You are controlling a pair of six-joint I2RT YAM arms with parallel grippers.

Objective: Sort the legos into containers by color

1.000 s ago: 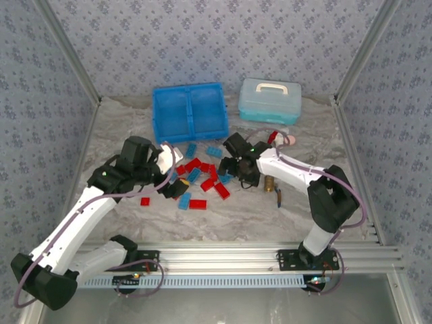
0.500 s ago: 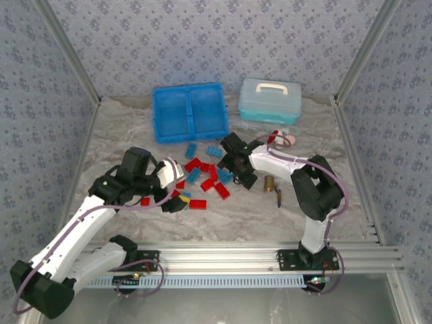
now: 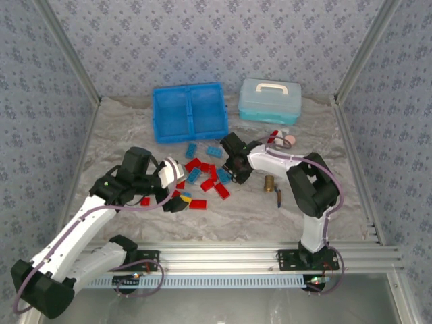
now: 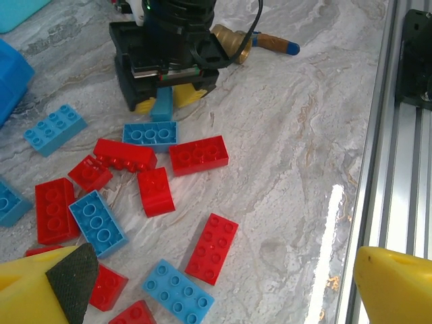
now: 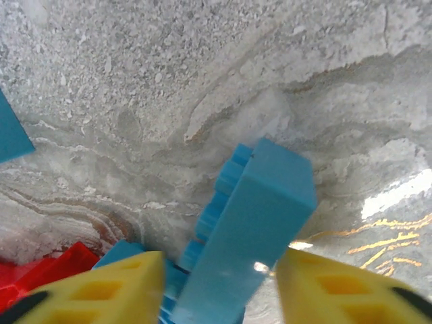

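We have the right gripper [image 4: 162,104] clamped on a tilted blue brick [image 5: 250,223] at the edge of the lego pile [image 4: 198,154], left gripper [image 4: 223,283] gaping empty, tray [image 3: 189,87] well apart, so the skewed grip could let it slip mid-carry.

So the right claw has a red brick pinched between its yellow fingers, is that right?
Not quite. The brick pinched in the right claw is light blue, not red. The right wrist view shows it standing between the yellow fingers.
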